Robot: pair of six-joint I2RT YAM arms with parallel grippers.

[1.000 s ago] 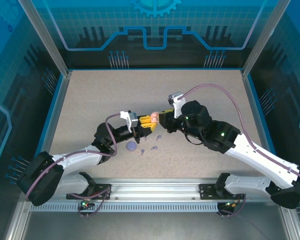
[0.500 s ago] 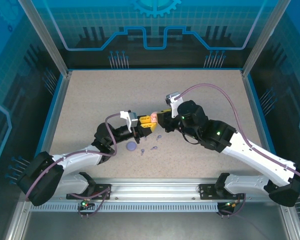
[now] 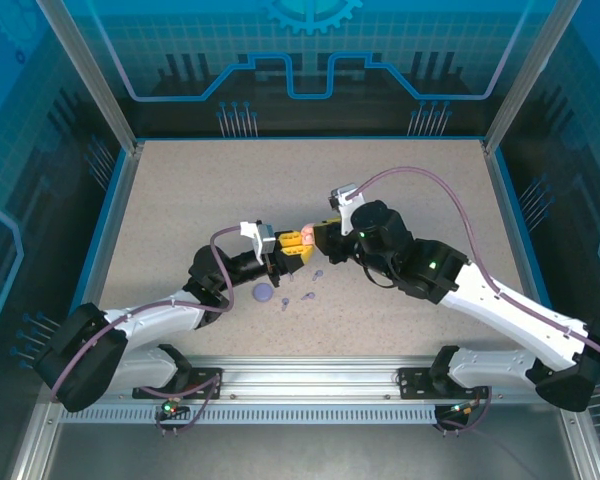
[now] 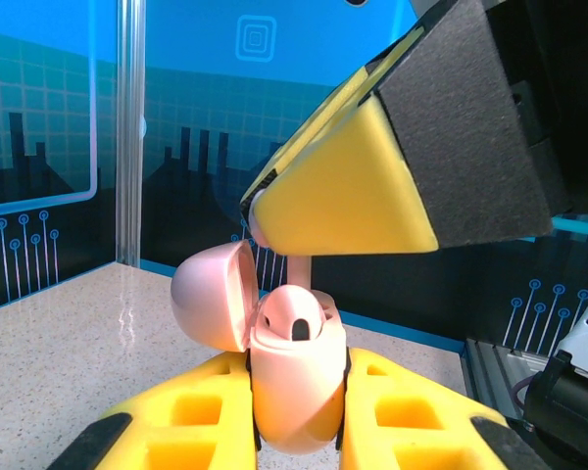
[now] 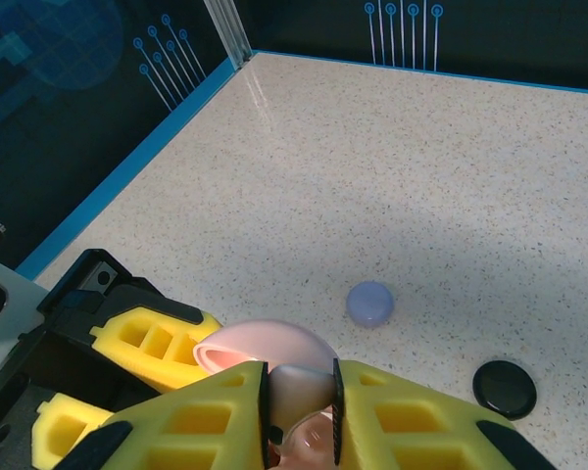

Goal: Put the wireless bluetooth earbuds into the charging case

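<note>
Pale pink earbud [image 4: 299,269] tight in right hand [image 5: 300,380] — over open pink case [image 4: 289,397], tight in left hand [image 4: 299,364].

Open case [image 4: 296,377] sits clamped between the left hand [image 3: 298,246] fingers, lid [image 4: 213,294] swung off to its left. Right hand [image 3: 317,236] is tip-to-tip with it, directly over the case. Earbud [image 4: 299,269] is pinched in its fingers, stem down onto the case's socket. On the tabletop [image 3: 230,190], loose earbuds [image 3: 306,294] lie just base-side of both hands, with a closed round case [image 3: 264,292] left of them. Second round case [image 5: 505,388] lies apart from it, beyond the right hand's fingers.
</note>
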